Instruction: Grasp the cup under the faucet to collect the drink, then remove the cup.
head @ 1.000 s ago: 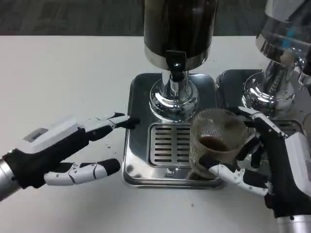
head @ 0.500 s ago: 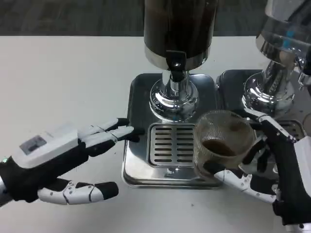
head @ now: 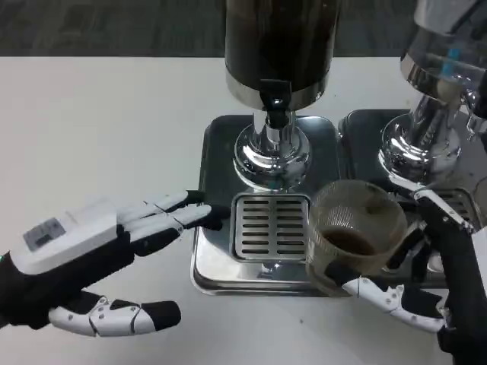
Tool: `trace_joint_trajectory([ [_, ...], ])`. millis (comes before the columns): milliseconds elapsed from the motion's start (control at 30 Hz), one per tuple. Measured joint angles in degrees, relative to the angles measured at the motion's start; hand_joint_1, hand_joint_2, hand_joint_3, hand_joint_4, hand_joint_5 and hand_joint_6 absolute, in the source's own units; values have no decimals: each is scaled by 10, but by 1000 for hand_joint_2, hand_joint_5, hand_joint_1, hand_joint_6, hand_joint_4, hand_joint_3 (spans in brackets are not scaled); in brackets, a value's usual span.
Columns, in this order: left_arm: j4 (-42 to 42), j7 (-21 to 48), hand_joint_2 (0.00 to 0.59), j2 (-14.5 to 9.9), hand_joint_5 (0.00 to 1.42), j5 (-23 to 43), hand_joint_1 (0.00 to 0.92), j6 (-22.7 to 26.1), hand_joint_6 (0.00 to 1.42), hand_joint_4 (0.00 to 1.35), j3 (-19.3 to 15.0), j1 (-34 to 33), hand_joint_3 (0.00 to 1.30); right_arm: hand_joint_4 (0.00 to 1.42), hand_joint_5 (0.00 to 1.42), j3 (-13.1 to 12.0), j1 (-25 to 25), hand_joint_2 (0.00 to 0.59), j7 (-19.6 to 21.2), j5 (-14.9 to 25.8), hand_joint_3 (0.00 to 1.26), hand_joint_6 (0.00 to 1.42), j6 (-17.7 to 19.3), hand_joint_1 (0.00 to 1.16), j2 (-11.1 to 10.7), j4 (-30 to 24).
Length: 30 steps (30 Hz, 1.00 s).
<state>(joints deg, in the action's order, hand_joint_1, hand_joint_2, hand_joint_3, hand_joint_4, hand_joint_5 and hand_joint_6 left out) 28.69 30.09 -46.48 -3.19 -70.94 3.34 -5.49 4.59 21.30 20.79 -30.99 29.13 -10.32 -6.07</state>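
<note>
While the dispenser (head: pixel 278 53) and tray (head: pixel 262 228) sit where they were, the cup (head: pixel 354 236) has come slightly further toward the robot and to its right: a second ago it was over the grate's right edge, now it's just right of the grate, over the tray's right edge. Dark drink in the bottom, cup roughly upright. It's lifted clear of the worktop (head: pixel 99 129).

Right hand (head: pixel 426 281) grips the cup, fingers (head: pixel 380 293) wrapped round its right and far side, thumb against its near side. It has pulled back with the cup, lower in frame than before.

Left hand (head: pixel 84 258) holds nothing, fingers apart; upper fingertips just at the tray's left edge near the grate (head: pixel 268 226). It has drifted toward the robot since the earlier frames, and its lower finger now sits further down.

Second dispenser (head: pixel 441 84) on its own tray at right, unchanged.

Small grey label on the back of the left hand, text too small to read. No other legible writing.
</note>
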Motion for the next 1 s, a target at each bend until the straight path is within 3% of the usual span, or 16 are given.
trace_joint_trajectory([
  [500, -37, 6, 188, -26, 0, 31, 0, -12, 58, 0, 23, 33, 63, 784, 993, -2, 46, 176, -8, 2, 709, 1241, 10, 825, 5, -40],
  [1000, -62, 6, 187, -45, 0, 41, 0, -36, 58, 0, 24, 51, 75, 794, 998, -11, 65, 173, -18, 11, 715, 1241, 22, 817, 7, -64],
])
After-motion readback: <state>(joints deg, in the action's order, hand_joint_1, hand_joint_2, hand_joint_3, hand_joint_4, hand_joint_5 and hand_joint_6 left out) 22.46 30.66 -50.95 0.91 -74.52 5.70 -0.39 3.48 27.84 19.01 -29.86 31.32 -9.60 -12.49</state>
